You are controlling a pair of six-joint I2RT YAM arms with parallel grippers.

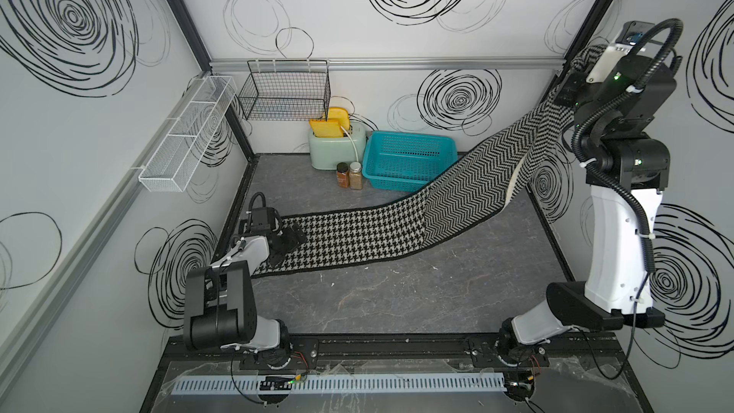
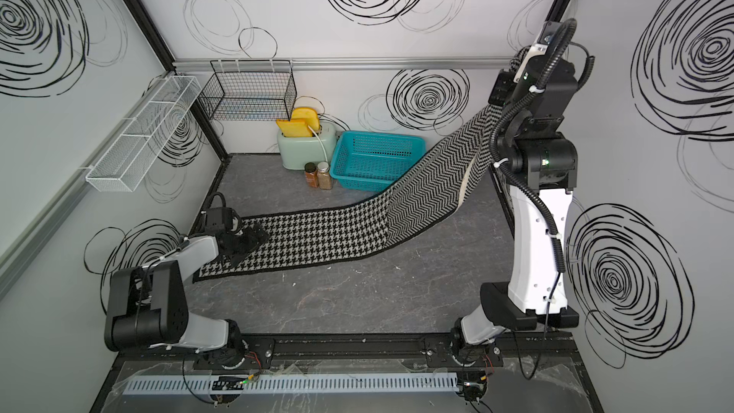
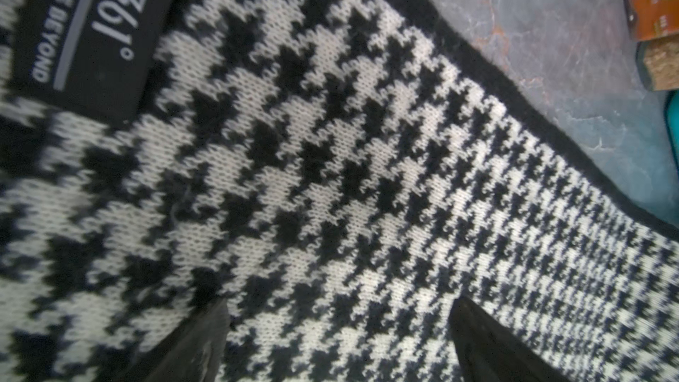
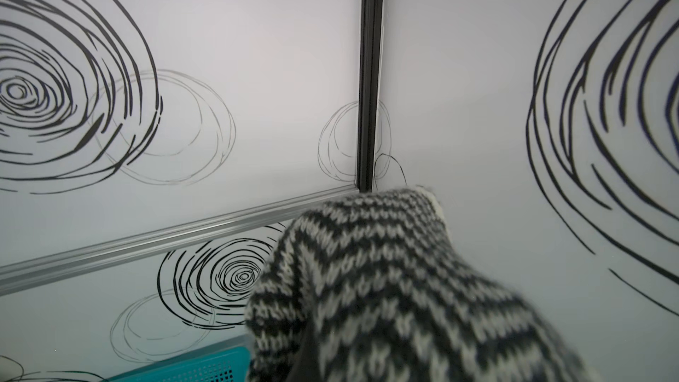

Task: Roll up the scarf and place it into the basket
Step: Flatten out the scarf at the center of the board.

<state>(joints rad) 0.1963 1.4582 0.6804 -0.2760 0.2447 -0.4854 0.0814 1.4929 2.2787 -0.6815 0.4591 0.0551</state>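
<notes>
Left gripper [image 3: 340,303]: two dark fingers [image 3: 194,339] spread wide over the houndstooth end of the scarf [image 1: 357,232], nothing between them; only their tips show in the wrist view, and contact with the cloth cannot be confirmed. Right gripper [image 1: 578,73]: closed on the scarf's chevron end and raised high by the back right corner; its fingers are almost wholly buried under bunched knit in the wrist view. The scarf lies flat on the table [image 1: 397,303] at the left gripper, then climbs in a sagging span to the right gripper, unrolled. It crosses in front of the right front corner of the basket [image 1: 405,160], hiding that corner; touching or not cannot be determined. The basket stands at the back wall beside the toaster [image 1: 335,150]. A black label [image 3: 92,38] on the scarf is partly cut off. Count: one scarf, one turquoise basket, one toaster, two spice jars [image 1: 349,175], one black wire basket [image 1: 286,91], one white mesh rack [image 1: 186,137].
</notes>
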